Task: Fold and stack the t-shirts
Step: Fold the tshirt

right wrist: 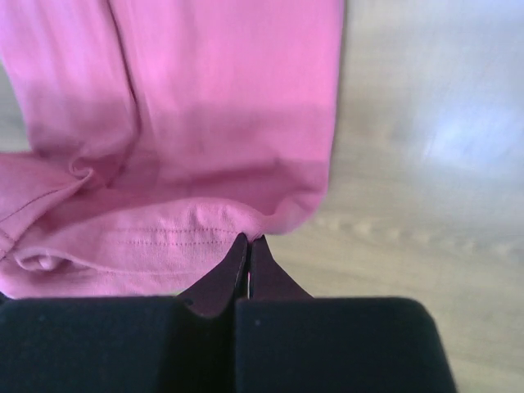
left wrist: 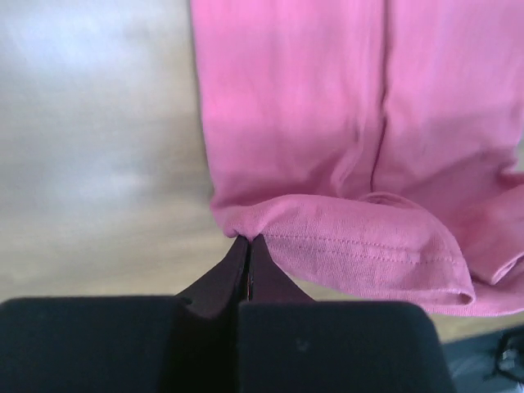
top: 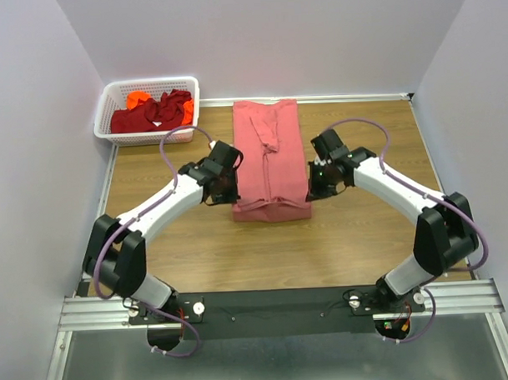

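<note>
— Basket first. What's in it?

— White lattice basket (top: pixel 107 112), far left corner of your table (top: pixel 190 259), close to the back wall. Two items inside. Dark red t-shirt (top: pixel 143 119): crumpled, takes up most of the space. Orange t-shirt (top: pixel 137 100): bunched toward the back, with a second scrap of orange showing at the right end beside the dark red. Both lie loose and unfolded.

— And outside the basket?

— Salmon-pink t-shirt (top: pixel 268 160), mid-table, well apart from the basket. It lies as a long narrow band running away from your arms, with a sleeve folded in along the upper middle. The near hem curls up off the wood.

— Jaws?

— Your left gripper (left wrist: pixel 248 241): fingers pressed together, nipping the near left corner of that pink hem. Stitching shows just beside the tips. Your right gripper (right wrist: pixel 248 239): the same, clamped at the near right corner. One arm sits on each side of the band, and bare wood shows outside each corner.
</note>
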